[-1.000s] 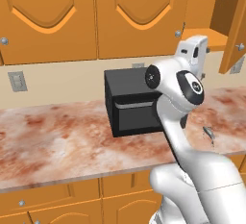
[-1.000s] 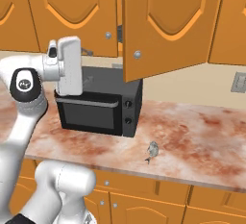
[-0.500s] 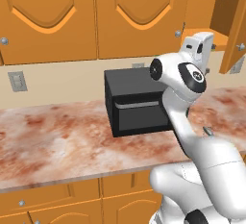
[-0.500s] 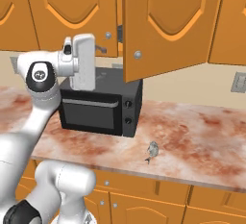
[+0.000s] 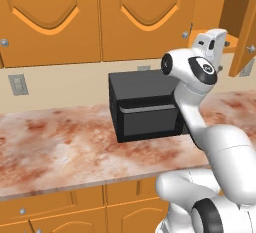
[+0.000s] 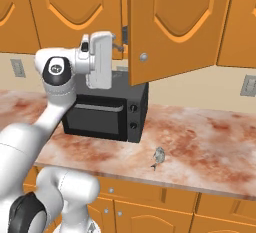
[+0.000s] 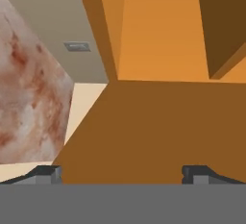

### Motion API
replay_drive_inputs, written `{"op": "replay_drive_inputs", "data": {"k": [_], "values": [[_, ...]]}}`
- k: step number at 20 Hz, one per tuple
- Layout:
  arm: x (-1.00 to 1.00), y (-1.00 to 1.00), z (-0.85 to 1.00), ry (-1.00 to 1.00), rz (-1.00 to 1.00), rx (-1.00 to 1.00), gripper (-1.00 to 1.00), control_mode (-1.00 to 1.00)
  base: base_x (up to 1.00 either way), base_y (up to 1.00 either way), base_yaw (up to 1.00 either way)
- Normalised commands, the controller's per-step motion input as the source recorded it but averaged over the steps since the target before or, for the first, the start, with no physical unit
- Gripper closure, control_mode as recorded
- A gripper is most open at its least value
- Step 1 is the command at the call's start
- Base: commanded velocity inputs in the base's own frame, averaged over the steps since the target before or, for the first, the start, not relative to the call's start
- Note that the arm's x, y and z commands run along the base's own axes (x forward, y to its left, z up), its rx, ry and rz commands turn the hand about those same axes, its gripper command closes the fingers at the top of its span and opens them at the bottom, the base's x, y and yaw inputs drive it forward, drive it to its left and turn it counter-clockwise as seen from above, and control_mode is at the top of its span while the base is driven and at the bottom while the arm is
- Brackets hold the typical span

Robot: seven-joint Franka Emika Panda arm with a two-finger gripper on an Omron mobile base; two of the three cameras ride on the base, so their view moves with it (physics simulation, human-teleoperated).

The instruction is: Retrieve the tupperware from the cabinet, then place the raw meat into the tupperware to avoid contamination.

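The wide-open, empty claw [image 7: 122, 172] points level at the open door of the tall orange-brown wooden wall cabinet [image 7: 158, 40], whose open compartment fills the frame's upper right. No tupperware can be made out inside.

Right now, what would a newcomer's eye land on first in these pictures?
The white arm, raised with its open pincer at the open cabinet above the black microwave. The microwave sits on the reddish marbled counter against the wall. To its right a small piece of raw meat lies on the counter.
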Motion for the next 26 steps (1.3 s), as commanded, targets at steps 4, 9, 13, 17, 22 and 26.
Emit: {"op": "replay_drive_inputs", "data": {"k": [4,9,13,17,22,26], "values": [[0.14,-0.35,0.04,0.00,-0.05,0.00,-1.00,-1.00,0.00,0.00,0.00],[0.04,-0.35,0.01,0.00,-0.08,0.00,-1.00,-1.00,0.00,0.00,0.00],[-0.09,-0.42,0.00,0.00,-0.12,0.00,-1.00,-1.00,0.00,0.00,0.00],[-0.20,-0.49,0.00,0.00,-0.16,0.00,-1.00,-1.00,0.00,0.00,0.00],[-0.26,-0.62,0.00,0.00,-0.17,0.00,-1.00,-1.00,0.00,0.00,0.00],[-0.07,-0.78,-0.03,0.00,-0.13,0.00,-1.00,-1.00,0.00,0.00,0.00]]}}
